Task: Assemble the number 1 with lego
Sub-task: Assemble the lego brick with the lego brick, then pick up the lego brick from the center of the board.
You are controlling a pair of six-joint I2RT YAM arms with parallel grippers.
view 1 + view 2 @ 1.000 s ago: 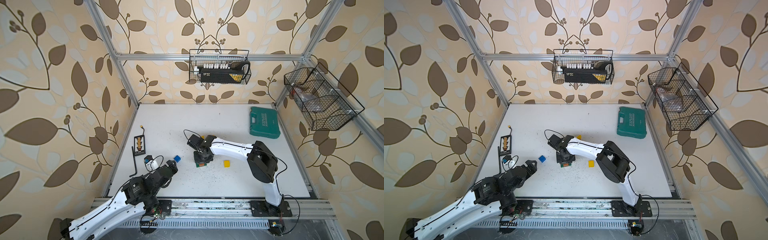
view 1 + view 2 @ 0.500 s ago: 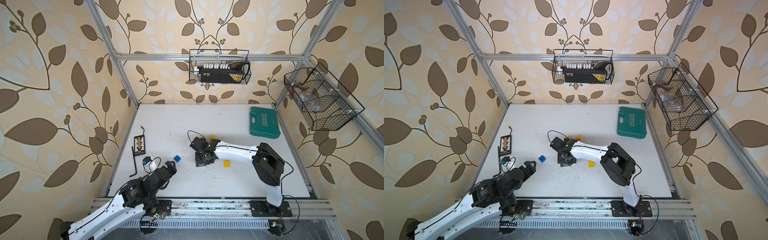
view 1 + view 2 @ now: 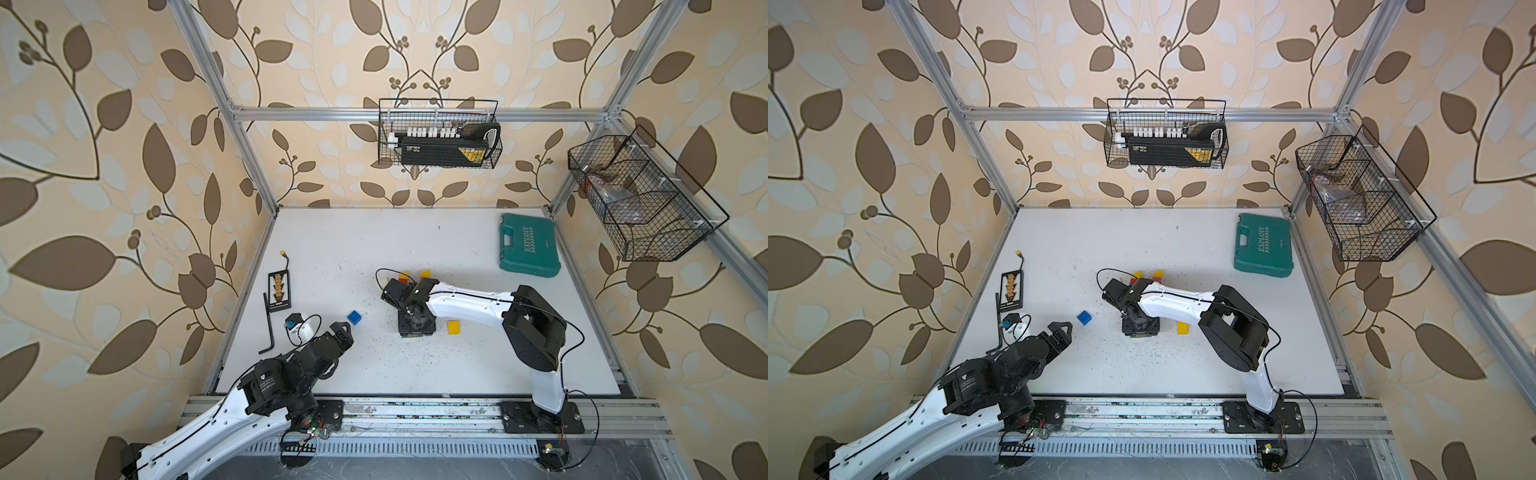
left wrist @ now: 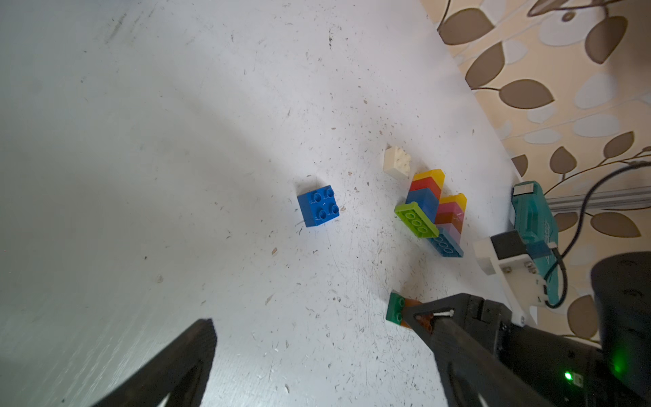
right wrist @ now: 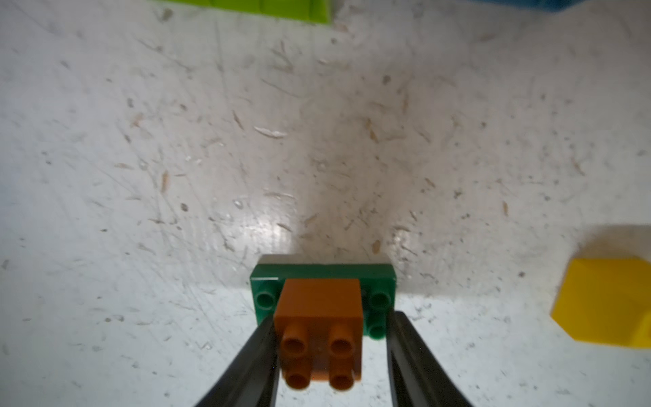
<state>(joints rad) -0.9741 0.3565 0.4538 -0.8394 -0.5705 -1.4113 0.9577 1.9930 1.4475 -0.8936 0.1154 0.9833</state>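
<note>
1. right gripper (image 5: 333, 322): points down at the middle of the counter (image 3: 374, 232), fingers either side of a brown brick (image 5: 318, 306). One finger sits at the brick's edge and the other stands clear with a visible gap, so the jaws are slack, not clamped on it.
2. brown brick: square, four studs, seated on a longer green brick (image 5: 322, 273). The green one lies flat on the counter, its studs showing on both sides of the brown. In both top views the pair is hidden under the gripper body.
3. left gripper (image 3: 1061, 327): low over the counter near the front left, jaws spread wide, nothing between them.
4. blue square brick (image 4: 318, 205): alone, studs up, between the two grippers, nearer the left one, touching nothing.
5. yellow brick (image 3: 454, 327): loose, just beside the right gripper on that arm's base side. The right wrist view shows it apart from the green brick.
6. built sections (image 4: 424, 202): two separate columns beyond the right gripper.
   - One column runs lime long brick (image 4: 415, 218), blue, red, yellow.
   - The other runs from a blue long brick (image 4: 445, 246) to a yellow end, with pink and orange tones between.
   - They look to be lying on their sides, studs toward the left arm; not certain.
7. white brick (image 4: 397, 161): loose, near the yellow end of one section, not touching it.
8. off-task: teal case (image 3: 528, 247) in the far right corner; hex key (image 3: 269, 322) and small black board (image 3: 278, 286) along the left edge.
</note>
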